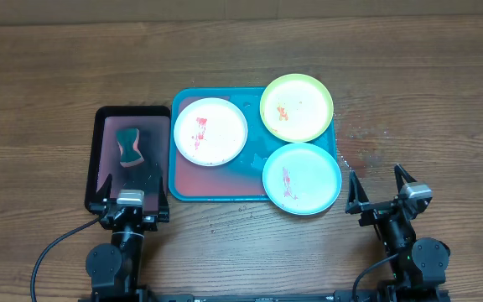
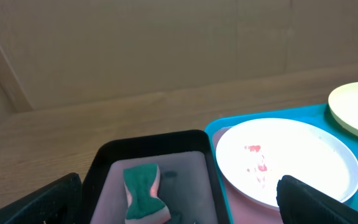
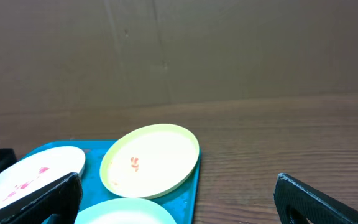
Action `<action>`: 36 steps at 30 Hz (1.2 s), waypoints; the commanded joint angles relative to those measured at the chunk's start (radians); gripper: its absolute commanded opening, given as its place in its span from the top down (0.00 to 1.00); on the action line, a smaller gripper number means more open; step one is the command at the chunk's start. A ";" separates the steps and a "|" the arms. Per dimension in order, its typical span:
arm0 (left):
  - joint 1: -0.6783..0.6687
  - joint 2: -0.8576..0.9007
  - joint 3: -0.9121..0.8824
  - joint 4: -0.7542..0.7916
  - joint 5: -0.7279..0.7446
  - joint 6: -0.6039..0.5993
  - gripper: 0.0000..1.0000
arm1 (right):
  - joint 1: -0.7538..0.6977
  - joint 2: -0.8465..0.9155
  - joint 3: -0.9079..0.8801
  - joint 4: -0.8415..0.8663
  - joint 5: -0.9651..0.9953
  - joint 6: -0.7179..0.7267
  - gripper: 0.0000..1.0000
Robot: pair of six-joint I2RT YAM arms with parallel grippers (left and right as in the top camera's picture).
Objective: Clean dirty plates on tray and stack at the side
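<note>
The teal tray (image 1: 252, 162) lies mid-table with three smeared plates on it: a white plate (image 1: 210, 132) at its left, a lime-green plate (image 1: 297, 107) at the back right, a light blue plate (image 1: 302, 178) at the front right. My left gripper (image 1: 132, 210) is open and empty at the near edge of the black tray. My right gripper (image 1: 380, 195) is open and empty to the right of the teal tray. The left wrist view shows the white plate (image 2: 288, 158). The right wrist view shows the green plate (image 3: 150, 160).
A black tray (image 1: 130, 157) left of the teal tray holds a green sponge (image 1: 129, 147), also in the left wrist view (image 2: 143, 193). A wet patch (image 1: 366, 143) marks the wooden table right of the teal tray.
</note>
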 commanded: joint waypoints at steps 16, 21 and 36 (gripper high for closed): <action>0.003 0.248 0.536 -0.343 0.082 0.004 0.00 | 0.005 0.302 0.488 -0.162 -0.043 0.000 0.00; 0.003 0.492 0.785 -0.479 0.183 0.021 0.00 | 0.005 0.534 0.776 -0.380 -0.043 0.000 0.00; 0.003 1.352 1.689 -1.227 0.554 0.132 0.00 | 0.005 1.197 1.524 -1.055 -0.139 0.056 0.00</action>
